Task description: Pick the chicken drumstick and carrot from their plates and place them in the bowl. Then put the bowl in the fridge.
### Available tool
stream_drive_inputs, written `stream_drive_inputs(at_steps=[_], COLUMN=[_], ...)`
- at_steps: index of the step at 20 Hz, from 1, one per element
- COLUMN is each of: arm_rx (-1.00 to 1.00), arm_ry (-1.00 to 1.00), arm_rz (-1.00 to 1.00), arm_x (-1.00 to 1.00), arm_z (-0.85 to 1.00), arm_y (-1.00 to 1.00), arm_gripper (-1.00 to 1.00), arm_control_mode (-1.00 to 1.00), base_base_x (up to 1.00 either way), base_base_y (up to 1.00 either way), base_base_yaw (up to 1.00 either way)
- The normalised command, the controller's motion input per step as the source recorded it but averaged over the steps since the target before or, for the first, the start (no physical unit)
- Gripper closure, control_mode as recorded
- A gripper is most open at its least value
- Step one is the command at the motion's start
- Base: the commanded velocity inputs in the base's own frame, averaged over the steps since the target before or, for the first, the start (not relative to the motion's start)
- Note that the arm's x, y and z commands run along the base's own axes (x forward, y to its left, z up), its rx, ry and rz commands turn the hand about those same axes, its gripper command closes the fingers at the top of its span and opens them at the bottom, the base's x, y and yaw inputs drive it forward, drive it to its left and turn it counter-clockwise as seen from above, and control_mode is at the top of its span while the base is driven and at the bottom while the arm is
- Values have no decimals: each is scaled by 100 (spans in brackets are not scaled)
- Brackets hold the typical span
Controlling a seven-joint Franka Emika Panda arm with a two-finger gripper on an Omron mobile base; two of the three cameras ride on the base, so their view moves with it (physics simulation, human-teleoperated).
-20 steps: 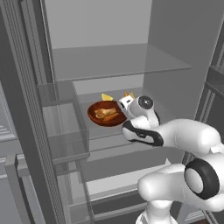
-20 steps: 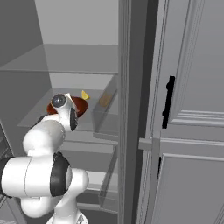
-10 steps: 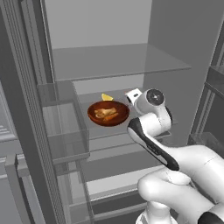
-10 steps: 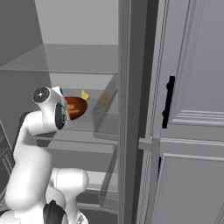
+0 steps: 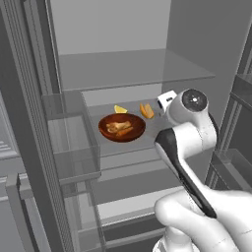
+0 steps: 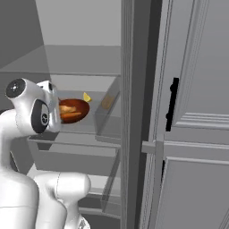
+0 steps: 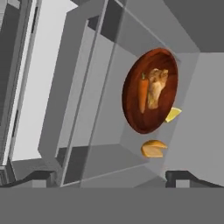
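My two dark fingertips stand wide apart with nothing between them. Past them, at about one o'clock in the hand view, the round glossy terracotta bowl sits on the translucent glass shelf of the tall grey fridge, holding the slim orange carrot beside the golden-tan chicken drumstick. A yellow wedge and an orange wedge lie near the bowl's rim, around five o'clock of it.

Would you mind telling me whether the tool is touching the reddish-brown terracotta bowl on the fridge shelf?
Apart. In the hand view the tool stands open at the bottom, with bare shelf between it and the reddish-brown terracotta bowl.
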Motion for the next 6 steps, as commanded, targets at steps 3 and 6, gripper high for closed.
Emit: stream_drive_inputs(at_steps=[3, 6], arm_rx=[0, 3], arm_ry=[0, -3], arm_rz=[-9, -2], arm_x=[-99, -87], arm_z=[42, 32], arm_y=[-25, -20], arm_gripper=[-100, -100], arm_control_mode=[-100, -100], base_base_x=[0, 0], base_base_y=[0, 0], base_base_yaw=[0, 0])
